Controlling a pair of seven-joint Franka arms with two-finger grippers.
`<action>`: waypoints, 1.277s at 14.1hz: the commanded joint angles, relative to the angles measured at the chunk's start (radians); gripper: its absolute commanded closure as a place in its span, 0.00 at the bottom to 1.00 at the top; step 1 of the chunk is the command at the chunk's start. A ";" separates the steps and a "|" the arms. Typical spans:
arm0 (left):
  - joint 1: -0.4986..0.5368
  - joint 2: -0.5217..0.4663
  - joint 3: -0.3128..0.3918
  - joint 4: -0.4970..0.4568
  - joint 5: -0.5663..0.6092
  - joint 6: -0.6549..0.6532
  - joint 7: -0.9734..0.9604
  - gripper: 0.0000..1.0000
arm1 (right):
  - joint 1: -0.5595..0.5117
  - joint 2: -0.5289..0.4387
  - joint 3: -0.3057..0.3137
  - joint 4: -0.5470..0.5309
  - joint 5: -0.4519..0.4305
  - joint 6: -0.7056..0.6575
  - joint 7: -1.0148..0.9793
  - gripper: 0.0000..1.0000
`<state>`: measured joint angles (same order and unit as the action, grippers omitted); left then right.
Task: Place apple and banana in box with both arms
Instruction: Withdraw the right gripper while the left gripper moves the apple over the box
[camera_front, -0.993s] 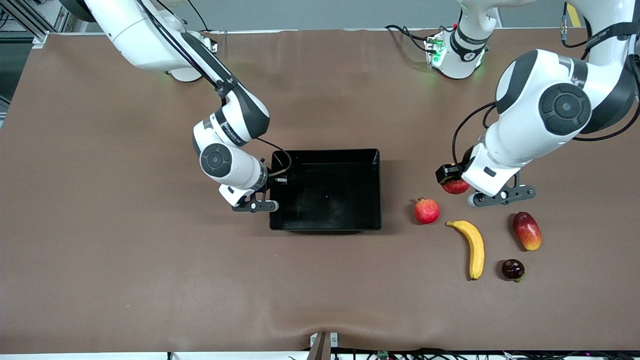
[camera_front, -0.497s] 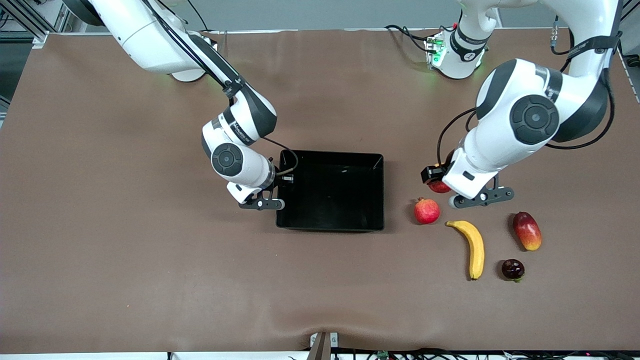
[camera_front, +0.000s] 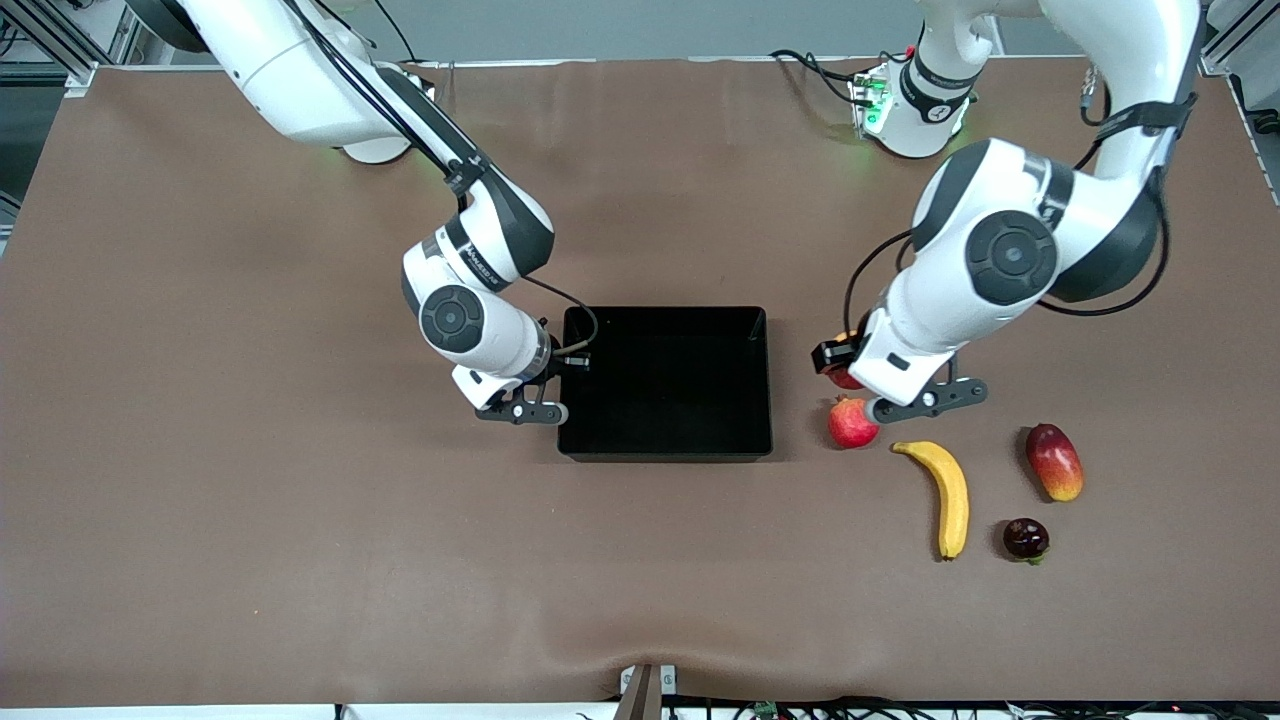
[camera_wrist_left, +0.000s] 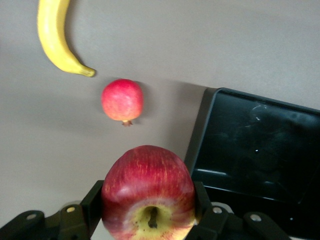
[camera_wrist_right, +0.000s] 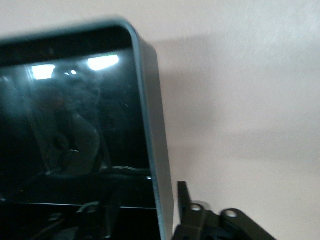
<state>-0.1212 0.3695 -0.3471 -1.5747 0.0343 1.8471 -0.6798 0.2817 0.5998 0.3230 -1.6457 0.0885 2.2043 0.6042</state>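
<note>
Since the earlier frame, box (camera_front: 665, 382) and apple (camera_wrist_left: 148, 192) have drawn closer.
My left gripper (camera_wrist_left: 148, 210) clamps the apple beside the box; my right gripper (camera_front: 553, 372) straddles its wall, fingers apart; banana (camera_front: 945, 493) waits.

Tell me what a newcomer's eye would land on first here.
First the apple, clamped in the left gripper above the table between the black box and the pink-red fruit. Then the right gripper, its jaws astride the box wall at the right arm's end. The banana lies nearer the front camera.
</note>
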 joint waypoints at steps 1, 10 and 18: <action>-0.052 0.038 0.000 0.021 0.009 0.029 -0.088 1.00 | -0.038 -0.052 0.001 0.044 -0.015 -0.069 0.014 0.00; -0.195 0.173 0.011 0.022 0.012 0.195 -0.323 1.00 | -0.320 -0.245 -0.053 0.053 -0.018 -0.287 -0.412 0.00; -0.250 0.299 0.011 0.007 0.137 0.285 -0.444 1.00 | -0.305 -0.484 -0.377 0.066 -0.018 -0.549 -0.612 0.00</action>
<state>-0.3546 0.6411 -0.3434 -1.5743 0.1378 2.0931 -1.0749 0.0089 0.1666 -0.0495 -1.5616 0.0760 1.6915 0.0184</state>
